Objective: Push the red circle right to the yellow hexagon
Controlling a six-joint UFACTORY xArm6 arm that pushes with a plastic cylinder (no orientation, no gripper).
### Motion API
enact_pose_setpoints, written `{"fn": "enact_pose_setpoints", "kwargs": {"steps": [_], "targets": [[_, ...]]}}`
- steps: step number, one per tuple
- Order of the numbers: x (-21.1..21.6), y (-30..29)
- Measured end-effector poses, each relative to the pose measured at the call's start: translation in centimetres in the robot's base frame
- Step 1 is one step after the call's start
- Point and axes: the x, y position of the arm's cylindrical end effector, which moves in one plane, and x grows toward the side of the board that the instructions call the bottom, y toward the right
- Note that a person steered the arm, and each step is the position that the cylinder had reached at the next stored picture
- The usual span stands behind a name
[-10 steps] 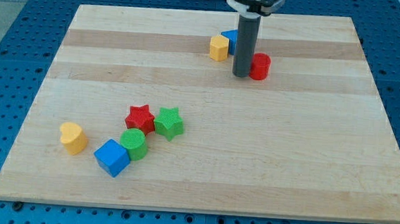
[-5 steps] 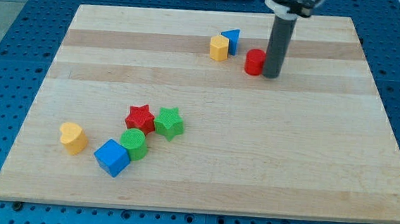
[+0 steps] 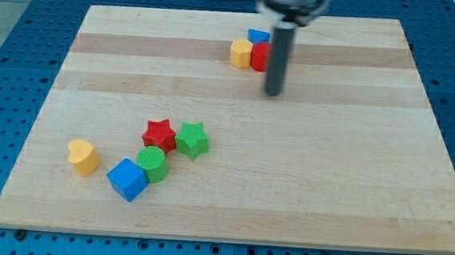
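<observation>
The red circle (image 3: 259,56) sits near the view's top, touching the right side of the yellow hexagon (image 3: 240,54). A blue block (image 3: 259,36), its shape unclear here, lies just above them. My rod comes down from the top and partly covers the red circle's right side. My tip (image 3: 273,92) rests on the board just below and to the right of the red circle.
A red star (image 3: 160,133), a green star (image 3: 193,139), a green circle (image 3: 153,163), a blue cube (image 3: 127,179) and a yellow heart-like block (image 3: 83,157) cluster at the lower left of the wooden board (image 3: 330,151).
The red circle has moved left from the rod's right side to touch the yellow hexagon. My tip went round its right side, pushed it left, and now sits lower.
</observation>
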Motion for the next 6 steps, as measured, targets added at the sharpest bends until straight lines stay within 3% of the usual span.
{"fn": "enact_pose_setpoints", "kwargs": {"steps": [2,3,4,5,6], "targets": [[0.9,-19.9],[6.4,-28.7],[11.7,-31.1],[16.5,-28.2],[16.5,-19.5]]}}
